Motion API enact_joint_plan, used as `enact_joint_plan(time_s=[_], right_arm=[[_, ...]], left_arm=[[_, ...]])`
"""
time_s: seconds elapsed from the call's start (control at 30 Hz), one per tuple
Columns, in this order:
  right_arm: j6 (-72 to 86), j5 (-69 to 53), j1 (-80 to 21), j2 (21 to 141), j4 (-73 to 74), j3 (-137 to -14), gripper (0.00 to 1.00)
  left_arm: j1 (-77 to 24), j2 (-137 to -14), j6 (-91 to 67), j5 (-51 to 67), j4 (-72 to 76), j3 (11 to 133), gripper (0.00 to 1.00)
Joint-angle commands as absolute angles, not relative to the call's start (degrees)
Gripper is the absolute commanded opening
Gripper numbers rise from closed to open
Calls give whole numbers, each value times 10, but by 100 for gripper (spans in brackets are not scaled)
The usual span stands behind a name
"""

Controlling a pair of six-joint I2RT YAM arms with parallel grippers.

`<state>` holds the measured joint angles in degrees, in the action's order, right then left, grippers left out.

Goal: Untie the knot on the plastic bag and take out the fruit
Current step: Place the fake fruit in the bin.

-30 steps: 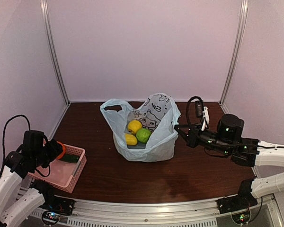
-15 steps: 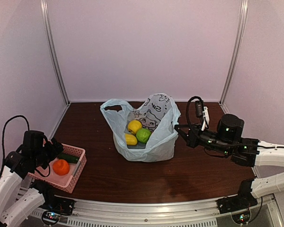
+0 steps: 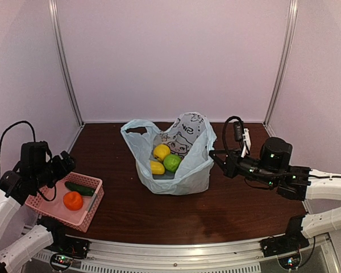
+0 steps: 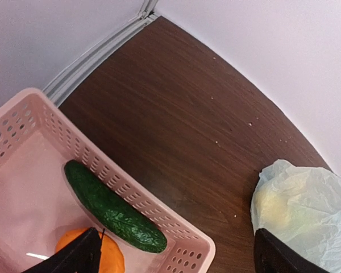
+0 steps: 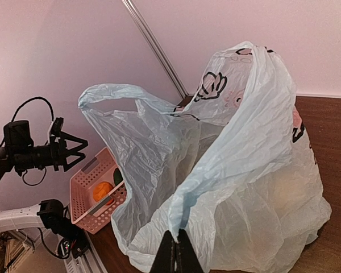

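We see the right tool (image 5: 176, 254) pinched fully closed on the right-hand rim of the plastic bag (image 3: 187, 173), which stands in the middle of the worktop (image 3: 233, 207) with its mouth gaping and two yellow fruits (image 3: 161, 152) and a green fruit (image 3: 171, 162) inside. We find the left tool (image 5: 82, 149) spread wide with nothing between its fingers, hanging above the pink basket (image 3: 95, 190) at the near left corner, where the orange fruit (image 3: 73, 200) lies just beside the cucumber (image 3: 79, 188)
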<state>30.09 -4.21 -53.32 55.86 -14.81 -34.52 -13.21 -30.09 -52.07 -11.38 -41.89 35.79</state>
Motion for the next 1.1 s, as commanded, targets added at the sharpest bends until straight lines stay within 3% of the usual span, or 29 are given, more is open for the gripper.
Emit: enact_joint_plan(time_s=[0.0,0.37,0.5,0.73,1.07], right_arm=[[295,-39,-529,565,-153,-354,0],[278,-47,-529,581,-141,-382,0],[269,-54,-529,595,-135,-398,0],[278,-53,-529,600,-145,-397,0],[277,-41,-529,582,-123,-395,0]], left_arm=[[-128,-332,-424,-56,-350,404,94],[-142,-427,-314,138,-221,514,86],[-197,-475,-292,137,-204,579,85],[-379,-590,-248,86,-183,691,85],[-523,-736,-201,75,-119,795,85]])
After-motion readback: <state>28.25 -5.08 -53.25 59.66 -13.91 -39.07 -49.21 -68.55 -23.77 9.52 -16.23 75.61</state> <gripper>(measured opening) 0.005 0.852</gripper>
